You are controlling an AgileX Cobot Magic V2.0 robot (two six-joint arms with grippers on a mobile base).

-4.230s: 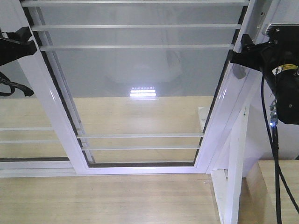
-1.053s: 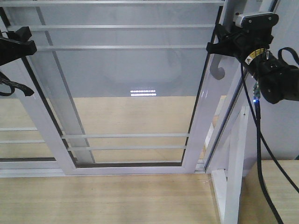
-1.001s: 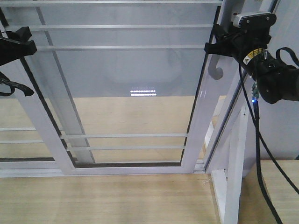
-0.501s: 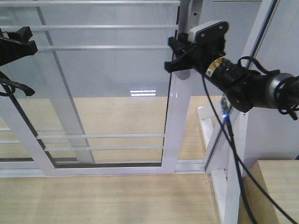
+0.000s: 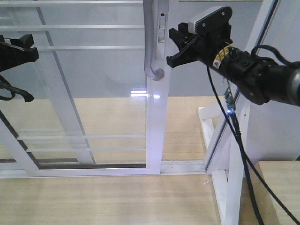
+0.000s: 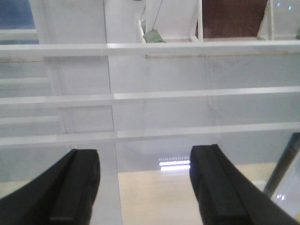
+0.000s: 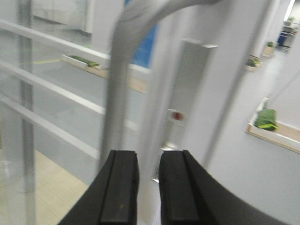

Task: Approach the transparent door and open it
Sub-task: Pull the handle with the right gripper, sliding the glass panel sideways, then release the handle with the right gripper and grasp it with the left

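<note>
While the left end effector (image 5: 21,49) hangs wide and empty far to the side, the right end effector (image 5: 176,49), fingers nearly together and holding nothing, sits just right of the door's (image 5: 157,126) vertical handle (image 5: 150,42)

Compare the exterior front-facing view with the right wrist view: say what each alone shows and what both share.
Only the front-facing view shows the transparent door's bottom rail, the wooden floor, the left end effector at the left edge, and the right arm's body and cables.

Only the right wrist view shows the lock plate close up and the green items on ledges beyond the glass.

Both show the grey pull handle on the white upright, the door's horizontal bars, and the right end effector, nearly closed beside the handle and holding nothing.
</note>
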